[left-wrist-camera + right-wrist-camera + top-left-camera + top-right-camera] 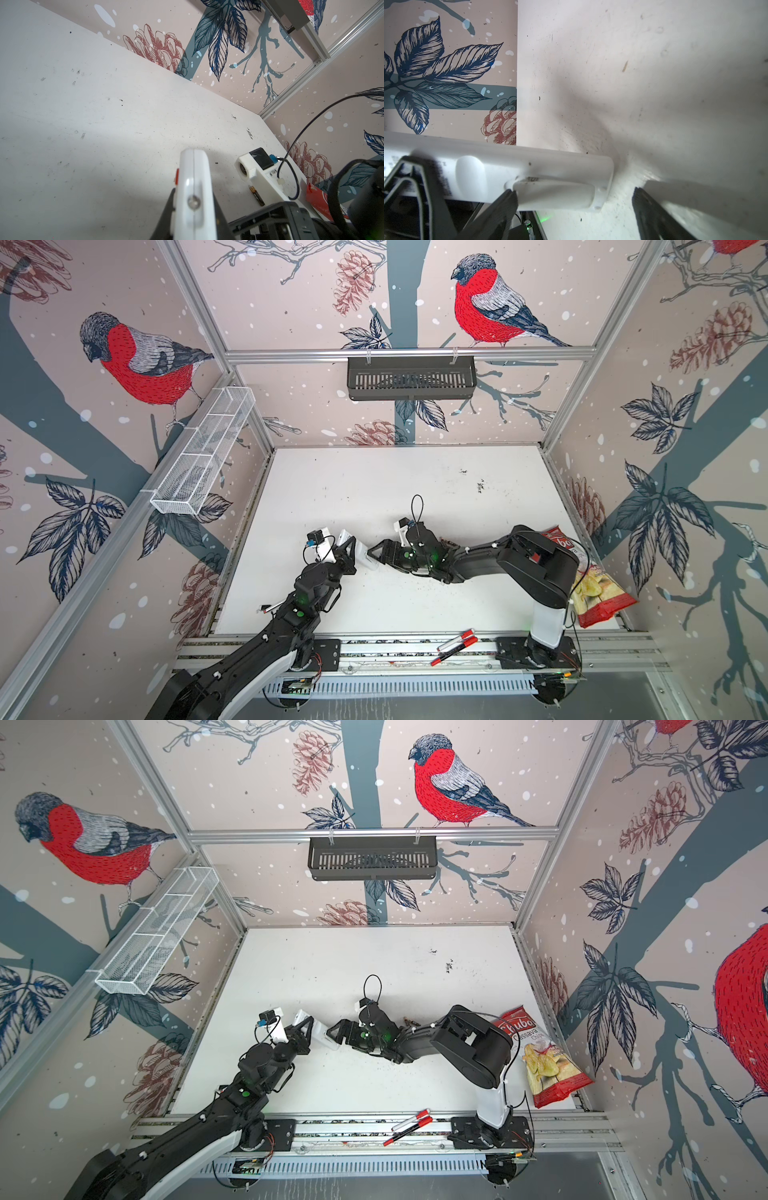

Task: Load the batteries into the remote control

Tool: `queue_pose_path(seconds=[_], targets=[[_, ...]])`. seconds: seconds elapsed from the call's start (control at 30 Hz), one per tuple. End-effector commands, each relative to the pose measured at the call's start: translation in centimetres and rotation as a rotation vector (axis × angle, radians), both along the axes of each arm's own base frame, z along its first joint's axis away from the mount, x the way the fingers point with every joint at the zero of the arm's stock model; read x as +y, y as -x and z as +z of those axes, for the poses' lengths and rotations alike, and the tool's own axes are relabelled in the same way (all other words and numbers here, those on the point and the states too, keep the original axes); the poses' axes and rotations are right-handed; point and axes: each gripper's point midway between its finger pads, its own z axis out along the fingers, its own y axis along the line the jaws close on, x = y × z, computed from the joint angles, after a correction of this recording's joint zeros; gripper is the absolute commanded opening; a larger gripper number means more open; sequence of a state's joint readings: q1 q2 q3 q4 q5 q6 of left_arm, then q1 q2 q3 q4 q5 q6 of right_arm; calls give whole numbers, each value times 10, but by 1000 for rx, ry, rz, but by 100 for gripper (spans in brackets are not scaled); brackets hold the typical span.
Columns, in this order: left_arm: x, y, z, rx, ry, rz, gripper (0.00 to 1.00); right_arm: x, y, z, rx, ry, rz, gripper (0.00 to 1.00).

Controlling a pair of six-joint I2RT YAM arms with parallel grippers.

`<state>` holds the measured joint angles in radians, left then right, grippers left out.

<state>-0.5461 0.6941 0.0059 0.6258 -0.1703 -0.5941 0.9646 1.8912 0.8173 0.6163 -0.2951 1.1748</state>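
My left gripper (348, 551) (304, 1031) (194, 216) is shut on the remote control (362, 558) (321, 1034) (194, 182) and holds the long white body on edge just above the table. The remote's plain back (529, 166) faces the right wrist view, where a white panel (554, 193) near its end stands slightly raised. My right gripper (375, 556) (334, 1035) (575, 204) is open around that end. One of its fingers (506, 204) touches the panel's edge; the other stands clear past the remote's end. A small dark battery (256, 195) with a copper end lies on the table beside the right arm's wrist camera.
A red chips bag (598, 593) lies at the table's right edge behind the right arm. Red-and-white marker pens (455, 645) rest on the front rail. A black basket (411, 377) hangs on the back wall, and a white wire basket (203, 452) on the left wall.
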Motion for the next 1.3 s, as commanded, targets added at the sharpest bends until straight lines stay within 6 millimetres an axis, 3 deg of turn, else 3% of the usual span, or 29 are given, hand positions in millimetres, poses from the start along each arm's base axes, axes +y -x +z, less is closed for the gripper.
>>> queue_pose_path(seconds=[0.0, 0.5, 1.27], targets=[[14, 11, -44, 69, -83, 30, 0, -25, -4, -31, 37, 141, -81, 89], [12, 12, -42, 65, -80, 18, 0, -12, -7, -13, -37, 119, -35, 92], [9, 13, -43, 67, -89, 0, 0, -8, -13, 5, -109, 108, -18, 96]])
